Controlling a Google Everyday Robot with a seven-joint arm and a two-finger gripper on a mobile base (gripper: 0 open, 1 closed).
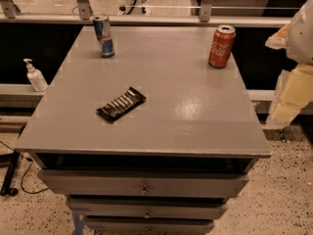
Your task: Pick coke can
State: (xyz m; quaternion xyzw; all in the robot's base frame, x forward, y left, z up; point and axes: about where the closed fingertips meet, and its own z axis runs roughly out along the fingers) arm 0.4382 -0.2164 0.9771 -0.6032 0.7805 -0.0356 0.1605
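The coke can (pixel 222 46) is red with white script and a silver top. It stands upright near the far right corner of the grey cabinet top (pixel 195 106). My gripper (pixel 289 94) shows as pale cream parts at the right edge of the camera view. It hangs beyond the cabinet's right side, to the right of the can and nearer the camera, apart from it. It holds nothing that I can see.
A slim blue-and-silver can (pixel 103 35) stands upright at the far left. A black snack bar (pixel 121 105) lies left of centre. A white pump bottle (pixel 35 76) sits on a ledge to the left. Drawers (pixel 144 185) front the cabinet. A rail runs behind.
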